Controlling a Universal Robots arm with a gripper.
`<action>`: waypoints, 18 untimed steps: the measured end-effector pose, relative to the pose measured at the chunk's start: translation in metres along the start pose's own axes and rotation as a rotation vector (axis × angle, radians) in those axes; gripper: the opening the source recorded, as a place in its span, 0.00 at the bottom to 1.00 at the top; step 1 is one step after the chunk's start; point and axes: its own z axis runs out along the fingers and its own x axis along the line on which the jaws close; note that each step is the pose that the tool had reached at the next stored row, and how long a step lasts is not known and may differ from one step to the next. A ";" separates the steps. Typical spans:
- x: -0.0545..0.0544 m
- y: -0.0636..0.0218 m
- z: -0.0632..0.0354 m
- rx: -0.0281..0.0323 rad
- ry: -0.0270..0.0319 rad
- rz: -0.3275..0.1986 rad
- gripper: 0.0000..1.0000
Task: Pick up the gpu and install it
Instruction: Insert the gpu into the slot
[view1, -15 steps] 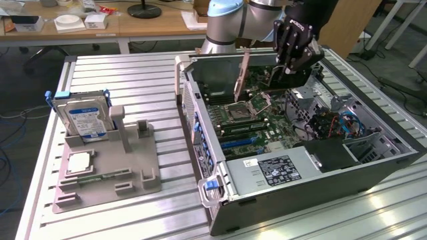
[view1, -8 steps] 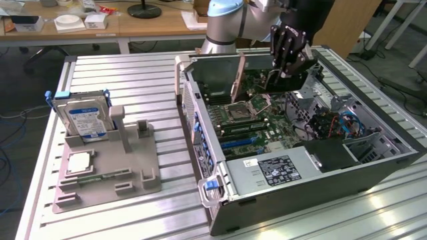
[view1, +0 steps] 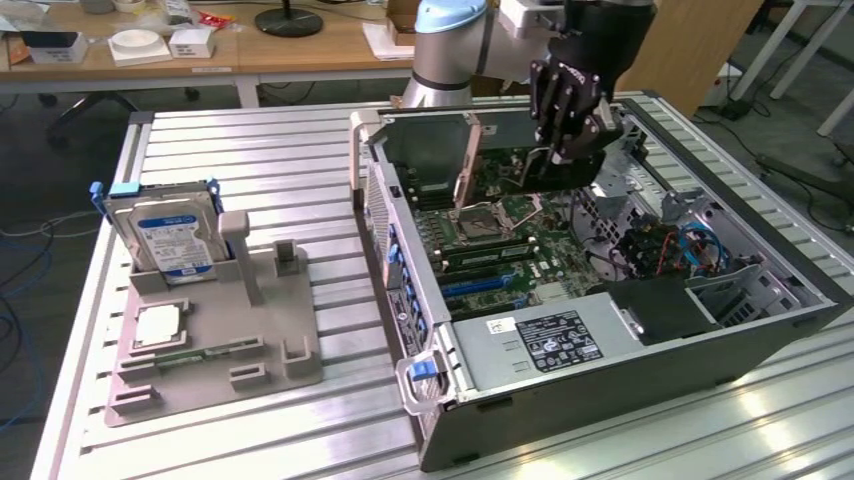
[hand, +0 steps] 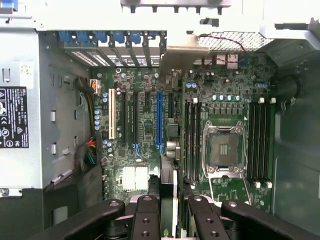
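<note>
My gripper (view1: 567, 150) hangs over the open computer case (view1: 747, 300), shut on the gpu (view1: 550, 172). The gpu is a flat black card held upright, a little above the green motherboard (view1: 521, 250) near the case's back wall. In the wrist view the black fingers (hand: 145, 215) clamp the gpu (hand: 169, 185), seen edge-on between them. Its silvery bracket (hand: 186, 50) reaches toward the rear slot openings. The card's edge runs just beside the long blue slot (hand: 159, 120) on the motherboard (hand: 145, 165).
At the exterior view's left, a grey fixture tray (view1: 267, 320) holds an upright blue-labelled hard drive (view1: 167, 235), a square silver chip (view1: 158, 325) and a thin memory stick (view1: 194, 355). Inside the case are the power supply (view1: 561, 335), cables (view1: 667, 250) and the processor socket (hand: 223, 147).
</note>
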 end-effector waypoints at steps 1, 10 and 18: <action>0.000 0.0004 0.0006 0.0000 0.0001 -0.007 0.27; -0.001 0.0013 0.0077 0.0002 -0.0002 -0.022 0.27; -0.001 0.0063 0.0129 0.0001 -0.0001 -0.022 0.27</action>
